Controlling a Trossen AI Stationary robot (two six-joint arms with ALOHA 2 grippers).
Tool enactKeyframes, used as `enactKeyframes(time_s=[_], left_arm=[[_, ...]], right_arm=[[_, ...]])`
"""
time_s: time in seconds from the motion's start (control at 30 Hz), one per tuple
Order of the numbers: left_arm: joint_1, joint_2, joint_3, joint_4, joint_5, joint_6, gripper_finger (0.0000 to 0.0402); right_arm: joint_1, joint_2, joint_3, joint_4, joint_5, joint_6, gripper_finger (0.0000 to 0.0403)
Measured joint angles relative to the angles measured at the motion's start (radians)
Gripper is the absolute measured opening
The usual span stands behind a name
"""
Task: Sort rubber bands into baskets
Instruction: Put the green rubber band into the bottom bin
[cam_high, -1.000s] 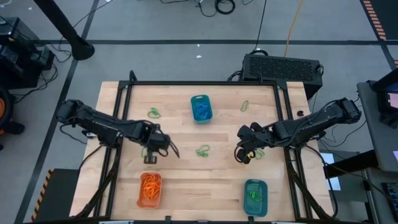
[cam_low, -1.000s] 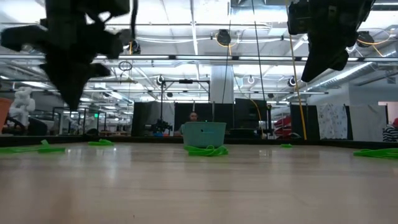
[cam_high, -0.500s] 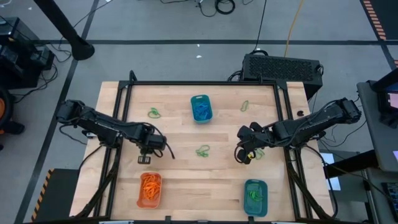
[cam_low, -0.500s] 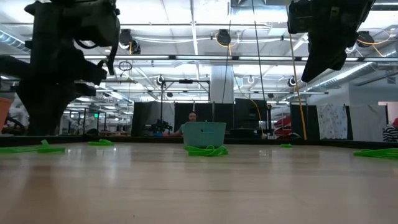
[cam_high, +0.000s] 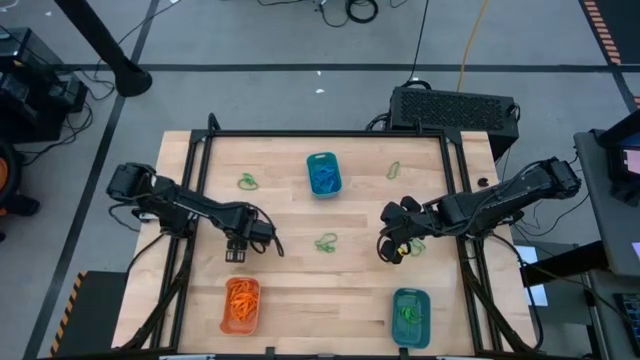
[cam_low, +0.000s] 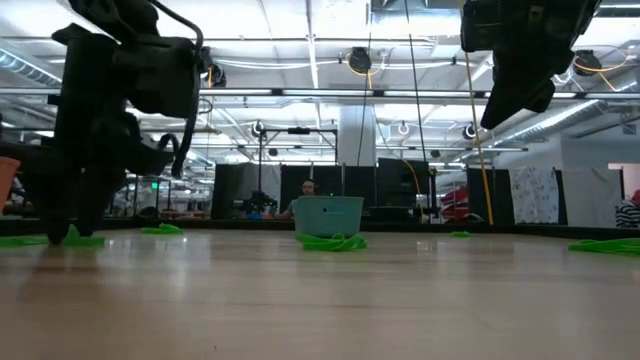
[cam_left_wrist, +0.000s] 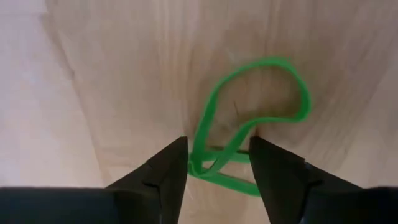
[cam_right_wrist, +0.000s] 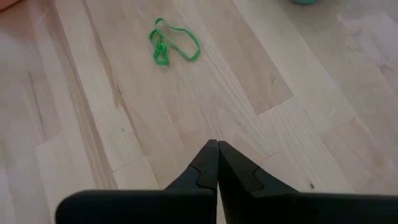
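- Left gripper (cam_left_wrist: 217, 163) is seen lowered to the table (cam_high: 300, 290) with its fingers parted; a green rubber band (cam_left_wrist: 249, 118) lies between the two fingertips (cam_left_wrist: 171, 158); the band is not clamped, and whether the inner faces touch it cannot be told.
- In the high view the left gripper (cam_high: 238, 250) is placed over the left part of the table, above the orange basket (cam_high: 240, 305) and well apart from it; in the low view its fingers (cam_low: 70, 190) reach down to the table surface.
- The band at the left gripper is a thin bright-green loop, folded on itself near the fingertips and opening into a rounded loop beyond them; it lies flat on the wood.
- Right gripper (cam_right_wrist: 217, 163) is clenched, fingers pressed together with nothing between them; in the high view it (cam_high: 392, 245) hangs over the right part of the table; in the low view it (cam_low: 505, 100) is held well above the surface.
- A second green band (cam_right_wrist: 173, 45) lies flat ahead of the right gripper, well apart from it; in the high view it (cam_high: 326, 242) is seen at the table's middle.
- Further green bands are noted: one near the far left (cam_high: 247, 181), one near the far right (cam_high: 394, 171).
- Baskets: the orange basket holds orange bands; a teal basket (cam_high: 322, 174) at the far middle holds blue bands; a teal basket (cam_high: 410, 316) at the near right holds green bands.
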Motion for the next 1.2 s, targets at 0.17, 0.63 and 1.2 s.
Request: enactKeyframes(time_s=[0.17,0.63,1.2], left_arm=[[0.005,0.038,0.004,-0.006,0.009,0.005,0.018],[0.006,-0.021,0.053,0.041,-0.008,0.039,0.0012],[-0.057,-0.022,0.113,0.049,0.128,0.004,0.0048]], right_arm=[[0.0,0.0,0.0,0.001,0.0,-0.007,0.0],[0.0,0.0,0.0,0.01,0.0,-0.005,0.0],[0.0,0.0,0.0,0.022,-0.001,0.0,0.0]])
